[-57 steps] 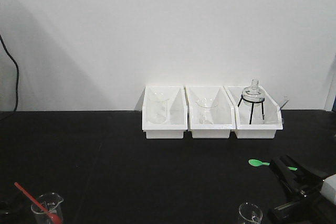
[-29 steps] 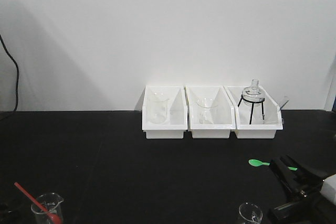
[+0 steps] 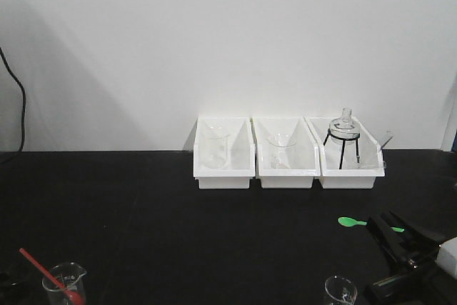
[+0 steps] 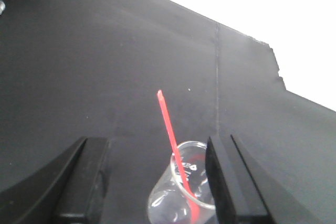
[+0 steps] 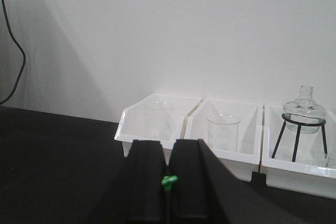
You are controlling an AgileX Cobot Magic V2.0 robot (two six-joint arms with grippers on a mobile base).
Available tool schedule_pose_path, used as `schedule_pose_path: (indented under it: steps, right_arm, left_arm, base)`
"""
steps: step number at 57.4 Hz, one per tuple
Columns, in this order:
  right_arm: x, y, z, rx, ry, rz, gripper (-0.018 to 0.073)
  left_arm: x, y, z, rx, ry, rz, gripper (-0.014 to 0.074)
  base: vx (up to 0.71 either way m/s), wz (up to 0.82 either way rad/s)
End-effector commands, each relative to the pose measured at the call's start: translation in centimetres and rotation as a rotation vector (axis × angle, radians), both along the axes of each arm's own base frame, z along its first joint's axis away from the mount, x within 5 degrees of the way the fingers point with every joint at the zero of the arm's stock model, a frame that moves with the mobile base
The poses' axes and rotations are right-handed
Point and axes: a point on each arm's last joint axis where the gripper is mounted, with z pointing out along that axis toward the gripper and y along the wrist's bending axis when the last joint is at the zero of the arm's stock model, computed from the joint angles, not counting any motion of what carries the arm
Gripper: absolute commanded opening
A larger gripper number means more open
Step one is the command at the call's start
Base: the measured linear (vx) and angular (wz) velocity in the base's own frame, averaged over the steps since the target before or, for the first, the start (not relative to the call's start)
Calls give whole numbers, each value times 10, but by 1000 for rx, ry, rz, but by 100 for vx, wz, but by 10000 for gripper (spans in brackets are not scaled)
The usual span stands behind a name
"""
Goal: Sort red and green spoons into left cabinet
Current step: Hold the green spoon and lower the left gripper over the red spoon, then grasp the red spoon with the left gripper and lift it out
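Glass beaker [image 4: 167,203] with red spoon [image 4: 170,124] before parted left fingers [image 4: 226,182]; right fingers [image 5: 147,182] clenched on green spoon [image 5: 169,181].

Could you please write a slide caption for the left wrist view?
Open left gripper facing a glass beaker with the red spoon leaning in it, on a black table.
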Motion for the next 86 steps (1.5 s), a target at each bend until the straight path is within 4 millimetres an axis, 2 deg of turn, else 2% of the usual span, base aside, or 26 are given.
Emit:
schedule_pose_path:
  steps: [1,16,33,47,60,74,80,86]
  right_arm:
    - [-3,0,21,38,-148,12,-7]
    - [-3,0,21,38,-148,12,-7]
    - [-3,0,21,38,-148,12,-7]
    - [-3,0,21,38,-148,11,-7]
    - [-3,0,21,38,-148,11,-7]
    - [-3,0,21,39,-148,12,-7]
    - [-3,0,21,39,-148,12,-7]
    - [-3,0,21,39,-148,12,-7]
  left_arm:
    - [8,1,15,9,-121,18,514]
    - [16,2,4,22,-129,30,514]
    - [45,-2,1,14,-100,22,514]
    - [61,-4,-9,20,-87,25,514]
    - [78,-6,-10,18,-99,25,514]
    - [82,-5,-11,22,-113,30,511]
    - [82,-3,-11,24,-118,37,483]
    - [82,-2,-11,24,-112,38,409]
  base:
    - [0,0]
    - [0,0]
    - [0,0]
    - [0,0]
    - [0,0]
    - [0,0]
    - [0,0]
    - [0,0]
